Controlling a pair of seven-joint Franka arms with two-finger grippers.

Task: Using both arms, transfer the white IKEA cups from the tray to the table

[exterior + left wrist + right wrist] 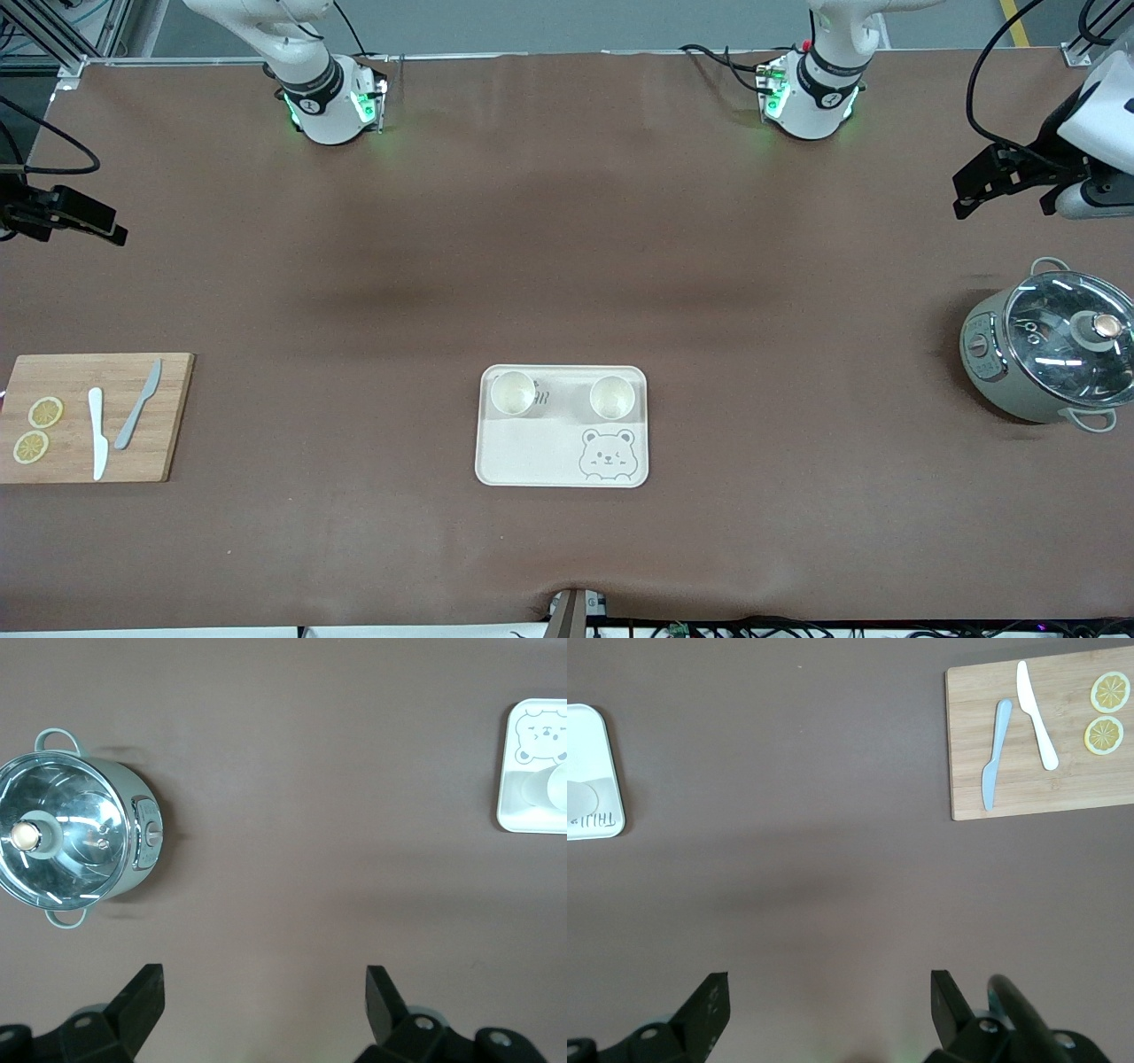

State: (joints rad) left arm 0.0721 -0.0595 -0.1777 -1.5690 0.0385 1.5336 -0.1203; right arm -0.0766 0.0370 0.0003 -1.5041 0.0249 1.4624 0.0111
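Two white cups stand upright on the bear tray (532,456) in the middle of the table. One cup (513,392) is toward the right arm's end, the other cup (611,397) toward the left arm's end. My left gripper (959,197) is open and empty, up over the table's left-arm end beside the pot; its wrist view (266,979) shows bare table between the fingers. My right gripper (111,226) is open and empty, up over the right-arm end; its wrist view (830,985) shows bare table too. The tray's edge shows in both wrist views (523,819) (598,735).
A grey-green pot with a glass lid (1054,354) stands at the left arm's end, also in the left wrist view (75,837). A wooden cutting board (62,461) with two knives and two lemon slices lies at the right arm's end, also in the right wrist view (1041,788).
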